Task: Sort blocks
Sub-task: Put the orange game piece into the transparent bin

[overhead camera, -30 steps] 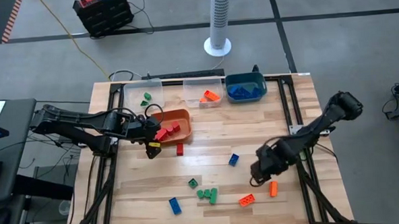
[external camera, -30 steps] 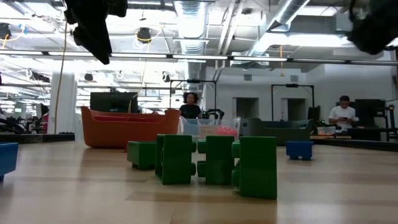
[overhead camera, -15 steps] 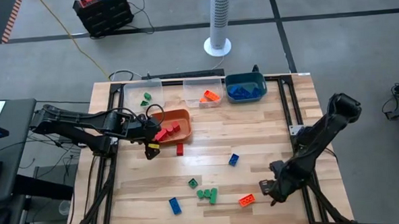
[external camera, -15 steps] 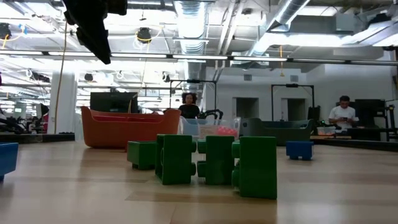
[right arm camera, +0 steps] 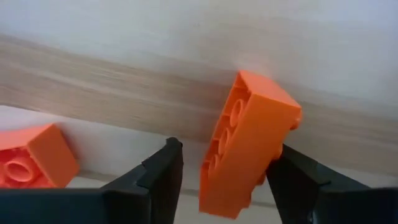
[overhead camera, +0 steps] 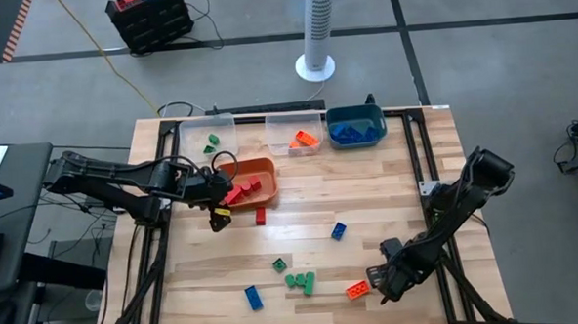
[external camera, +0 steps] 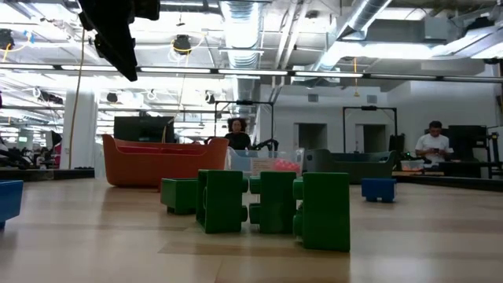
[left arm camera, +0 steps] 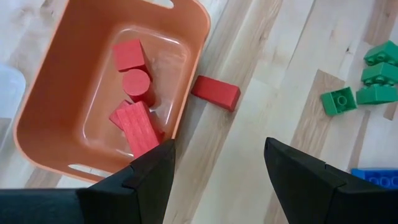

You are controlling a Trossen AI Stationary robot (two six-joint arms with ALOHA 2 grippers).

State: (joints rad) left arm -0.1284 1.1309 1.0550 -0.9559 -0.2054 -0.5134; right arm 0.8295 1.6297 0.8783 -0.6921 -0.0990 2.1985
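Mid-sort on my bench [overhead camera: 406,157]: I count four bins along the far edge and a good share of the blocks already home. The orange bin [overhead camera: 262,166], nearest the left side, holds several red blocks [left arm camera: 135,118]; the left clear bin [overhead camera: 192,133] holds two green blocks [overhead camera: 212,141]; the middle clear bin [overhead camera: 280,124] has orange blocks [overhead camera: 305,138]; the teal bin [overhead camera: 338,115] at the far right is filled with blue ones [overhead camera: 354,132].

Still loose on the boards: a red block [overhead camera: 261,217] just beside the orange bin, a blue block [overhead camera: 338,230] near the middle, a cluster of green blocks [overhead camera: 294,277] toward the near edge, another blue block [overhead camera: 253,298] by that edge, and an orange block [overhead camera: 357,289] near the near right corner.

My right gripper [right arm camera: 224,163] sits low at that near right corner, its fingers closing around a second orange block [right arm camera: 249,140], tilted between them, with the loose orange one just beside. My left gripper [left arm camera: 217,155] hovers over the orange bin's near rim, fingers apart and holding nothing, the stray red block directly ahead of it.

By my reckoning the job is somewhat past halfway: roughly eight blocks remain, with the orange one between my right fingers next due for the middle clear bin.
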